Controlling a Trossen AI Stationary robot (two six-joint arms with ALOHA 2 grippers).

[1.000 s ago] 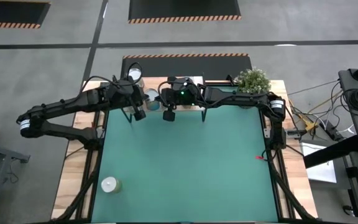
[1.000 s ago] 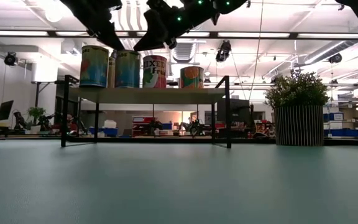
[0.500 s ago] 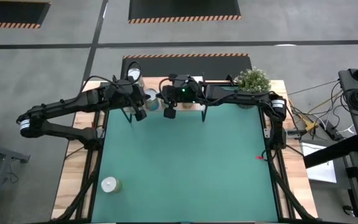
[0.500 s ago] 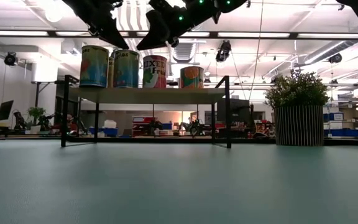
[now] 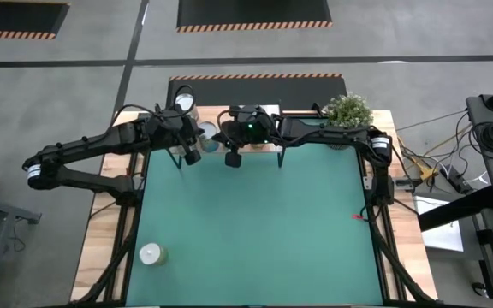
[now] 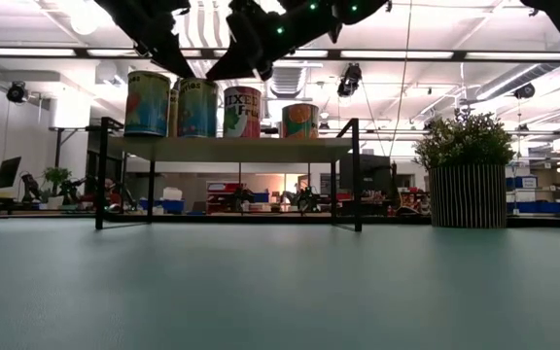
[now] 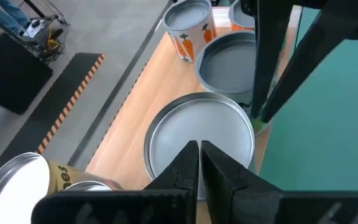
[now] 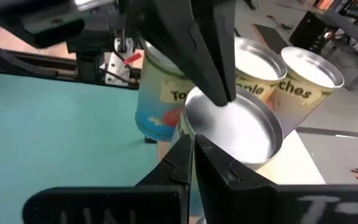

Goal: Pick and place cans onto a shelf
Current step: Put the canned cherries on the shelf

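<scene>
A potted plant stands at the far right corner of the green-matted bench, just beside the right end of the shelf, and the low view shows it level with the shelf's black legs. Four cans show in a row on the shelf in that view, spread along most of its length (a teal and orange one, a blue one, a red "Fruit" one and a shorter orange one). One more can sits alone on the bench near the front left corner, well apart from both arms. The left end effector hangs just above the left end of the shelf, its fingers pressed together over the silvery top of a can. The right end effector hangs close beside it over the middle of the shelf, fingers likewise pressed together and empty, with a can's round top right under them
</scene>
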